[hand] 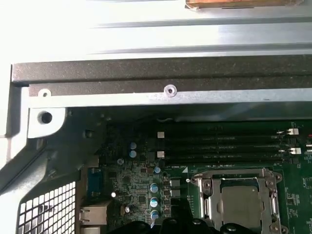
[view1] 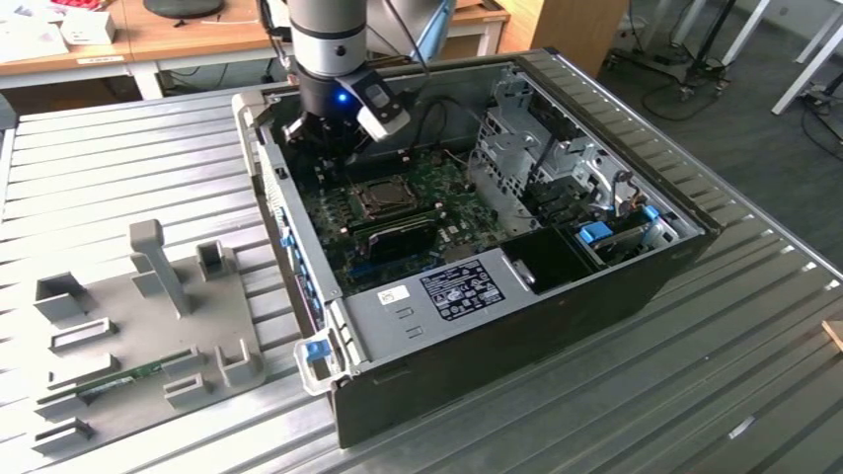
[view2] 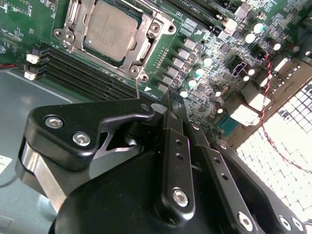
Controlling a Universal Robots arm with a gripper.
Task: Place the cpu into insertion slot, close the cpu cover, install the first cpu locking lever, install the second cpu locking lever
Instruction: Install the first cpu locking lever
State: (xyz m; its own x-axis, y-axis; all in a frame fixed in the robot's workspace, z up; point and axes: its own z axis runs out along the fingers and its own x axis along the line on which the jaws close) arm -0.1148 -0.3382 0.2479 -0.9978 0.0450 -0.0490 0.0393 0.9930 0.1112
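The cpu (view2: 109,28) lies flat in the insertion slot (view1: 382,196) on the green motherboard. The silvery cpu cover (view2: 155,30) is folded down around it, also seen in the first wrist view as the cpu cover (hand: 265,178) framing the cpu (hand: 239,204). A thin metal locking lever (view2: 137,88) sticks up from a socket corner, right beside my fingertips. My gripper (view2: 168,103) hovers low inside the case next to the socket, fingers pressed together with nothing visible between them. In the exterior view my gripper (view1: 327,148) sits just behind the socket.
The open computer case (view1: 658,267) walls me in, with a drive cage (view1: 527,138) on the exterior view's right and black memory slots (hand: 219,141) beside the socket. A grey fixture plate (view1: 145,326) with holders lies on the ribbed metal table on the exterior view's left.
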